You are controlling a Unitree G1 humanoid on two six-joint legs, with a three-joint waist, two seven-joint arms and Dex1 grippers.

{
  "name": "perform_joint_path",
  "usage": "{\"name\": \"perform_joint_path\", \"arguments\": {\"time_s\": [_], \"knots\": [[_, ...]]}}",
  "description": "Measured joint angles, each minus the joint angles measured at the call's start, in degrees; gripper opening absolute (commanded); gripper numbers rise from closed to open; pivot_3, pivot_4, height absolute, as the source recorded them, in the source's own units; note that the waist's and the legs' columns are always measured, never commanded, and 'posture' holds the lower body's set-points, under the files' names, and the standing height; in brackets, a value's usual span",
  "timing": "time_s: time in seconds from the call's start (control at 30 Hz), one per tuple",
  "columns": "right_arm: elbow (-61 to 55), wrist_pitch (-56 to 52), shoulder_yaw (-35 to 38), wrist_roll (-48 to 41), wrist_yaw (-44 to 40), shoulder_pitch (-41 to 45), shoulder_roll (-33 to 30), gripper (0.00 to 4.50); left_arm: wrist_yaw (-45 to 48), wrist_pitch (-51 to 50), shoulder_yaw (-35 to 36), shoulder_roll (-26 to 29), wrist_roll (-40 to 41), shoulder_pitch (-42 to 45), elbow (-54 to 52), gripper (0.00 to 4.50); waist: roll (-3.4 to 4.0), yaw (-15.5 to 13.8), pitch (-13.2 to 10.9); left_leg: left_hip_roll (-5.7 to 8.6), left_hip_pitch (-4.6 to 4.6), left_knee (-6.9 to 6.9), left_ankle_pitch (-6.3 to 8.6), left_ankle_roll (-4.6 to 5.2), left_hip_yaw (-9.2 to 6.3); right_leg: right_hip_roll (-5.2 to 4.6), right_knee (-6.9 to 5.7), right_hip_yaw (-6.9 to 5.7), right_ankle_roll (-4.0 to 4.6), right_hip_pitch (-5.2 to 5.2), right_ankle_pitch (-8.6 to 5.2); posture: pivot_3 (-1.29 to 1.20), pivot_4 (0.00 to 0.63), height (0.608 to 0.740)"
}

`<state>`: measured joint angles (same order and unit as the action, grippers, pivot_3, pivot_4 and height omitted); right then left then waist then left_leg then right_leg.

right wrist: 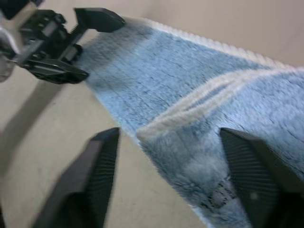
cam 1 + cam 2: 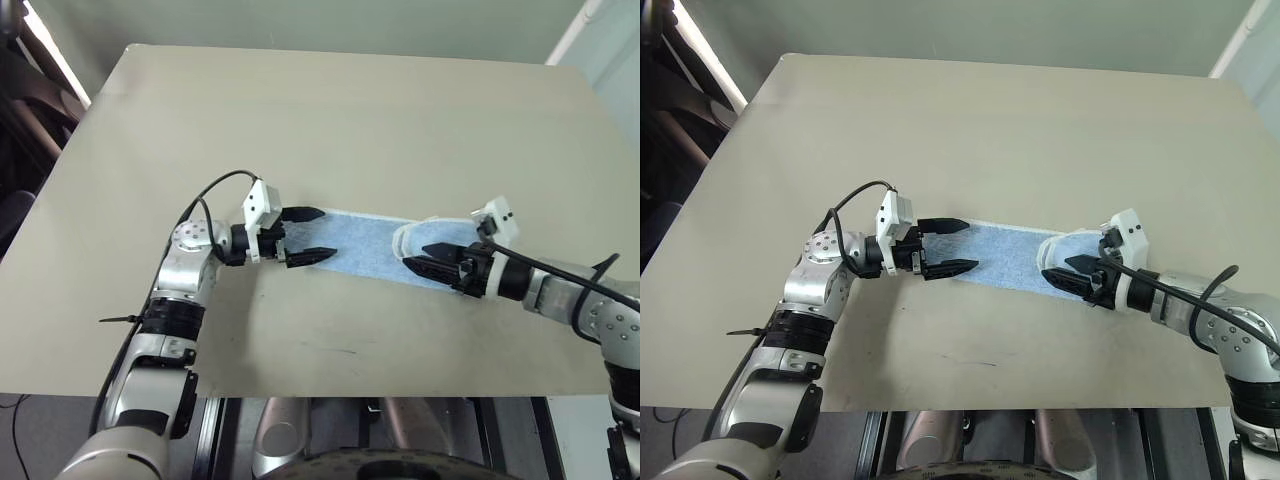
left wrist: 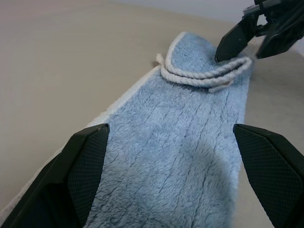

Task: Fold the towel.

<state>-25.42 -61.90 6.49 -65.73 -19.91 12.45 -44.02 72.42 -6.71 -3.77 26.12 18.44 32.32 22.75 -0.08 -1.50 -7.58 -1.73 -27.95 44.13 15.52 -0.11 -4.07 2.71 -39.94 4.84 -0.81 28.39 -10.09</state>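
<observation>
The towel [image 2: 358, 247], light blue with white edging, lies as a long strip across the near part of the beige table [image 2: 330, 120]. Its right end is folded back on itself, and the doubled white edging [image 3: 204, 76] curves across it. My left gripper [image 2: 318, 235] is open at the strip's left end, one finger on each side of the strip's width and just above it. My right gripper [image 2: 425, 257] is open over the folded right end, its fingers [image 1: 102, 161] spread above the cloth with nothing clamped between them. The left wrist view shows the right gripper [image 3: 254, 38] by the fold.
The table's front edge [image 2: 330, 392] runs close under both arms. The far half of the tabletop is bare. Dark furniture [image 2: 25, 110] stands beyond the left edge. A black cable [image 2: 215, 185] loops above my left wrist.
</observation>
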Motion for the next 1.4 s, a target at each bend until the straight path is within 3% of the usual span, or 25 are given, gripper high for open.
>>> {"name": "perform_joint_path", "arguments": {"time_s": [0.17,0.27,0.4,0.6,0.63,0.67,0.9,1.03,1.2,1.4], "knots": [[-2.17,1.17,7.77,-4.28,-0.49,-2.79,0.08,4.49,0.06,-1.03,0.81,-1.51,2.27,1.3,0.02,4.5,0.0,-0.18,0.0,0.0,0.0,0.02,-0.02,0.01,0.03,-0.01,0.01,0.0,0.06,-0.04,-0.05,0.0,0.15,0.697],[-2.27,4.6,13.02,-5.32,-0.34,-3.05,1.49,4.12,0.56,-3.96,1.77,-4.56,6.28,3.34,-1.5,3.89,-0.01,-0.23,0.0,0.0,0.0,0.05,-0.03,0.03,0.04,-0.01,0.01,0.01,0.06,-0.06,-0.04,0.0,0.15,0.697],[-1.96,7.83,15.63,-4.49,0.65,-5.2,3.37,2.84,0.86,-7.13,1.95,-8.79,9.86,6.01,-3.69,2.47,-0.01,-0.21,0.0,0.0,0.04,0.02,-0.04,0.05,0.04,-0.02,0.01,0.0,-0.39,-0.08,0.23,0.0,0.15,0.697],[-1.49,12.13,15.09,0.25,1.7,-5.92,7.46,0.67,-0.14,-6.28,-1.72,-15.36,7.82,9.48,-2.16,0.2,0.0,-0.17,0.0,0.0,0.24,0.06,-0.06,0.08,0.04,-0.03,0.04,0.01,-0.59,-0.33,0.21,0.0,0.15,0.697],[-1.26,12.81,14.81,1.18,2.07,-5.72,8.25,0.32,0.12,-5.68,-3.19,-16.2,6.71,9.7,-1.71,0.0,0.0,-0.17,0.0,0.0,0.33,0.05,-0.06,0.09,0.05,-0.03,0.04,0.03,-0.64,-0.4,0.18,0.0,0.15,0.697],[-0.92,13.34,14.63,2.07,2.42,-5.4,8.96,0.02,0.52,-5.21,-4.63,-16.64,5.66,9.81,-1.1,0.0,0.0,-0.13,0.0,0.0,0.38,0.03,-0.06,0.09,0.06,-0.03,0.04,0.04,-0.87,-0.44,0.03,0.0,0.15,0.697],[0.87,15.99,11.56,8.53,3.04,-5.31,11.86,0.02,2.29,0.3,-11.14,-20.73,-0.53,10.67,4.35,0.0,0.03,-0.16,-0.02,0.0,0.64,0.03,-0.06,0.09,0.05,-0.03,0.05,0.04,-1.04,-0.73,-0.06,0.0,0.15,0.697],[4.38,18.64,7.7,16.49,3.11,-5.14,12.17,0.02,-0.38,5.88,-13.28,-23.02,-5.77,11.51,10.46,0.0,0.07,-0.14,-0.05,0.0,0.88,0.0,-0.01,0.14,0.05,-0.04,0.08,0.06,-1.02,-0.99,-0.12,0.0,0.15,0.697],[10.65,22.1,1.96,27.22,3.48,-5.0,14.24,0.02,-2.56,8.49,-13.6,-23.95,-9.09,11.58,14.92,0.0,0.16,-0.09,-0.08,0.0,0.93,-0.07,-0.01,0.14,0.05,-0.04,0.08,0.04,-1.04,-0.99,-0.11,0.0,0.15,0.697],[14.88,26.8,-0.43,34.12,3.48,-4.9,16.66,0.02,0.32,6.72,-15.15,-22.73,-9.33,8.9,12.52,0.0,0.29,-0.04,-0.07,0.0,0.97,-0.06,0.0,0.14,0.07,-0.04,0.09,0.05,-1.06,-1.03,-0.14,0.0,0.15,0.697]]}}
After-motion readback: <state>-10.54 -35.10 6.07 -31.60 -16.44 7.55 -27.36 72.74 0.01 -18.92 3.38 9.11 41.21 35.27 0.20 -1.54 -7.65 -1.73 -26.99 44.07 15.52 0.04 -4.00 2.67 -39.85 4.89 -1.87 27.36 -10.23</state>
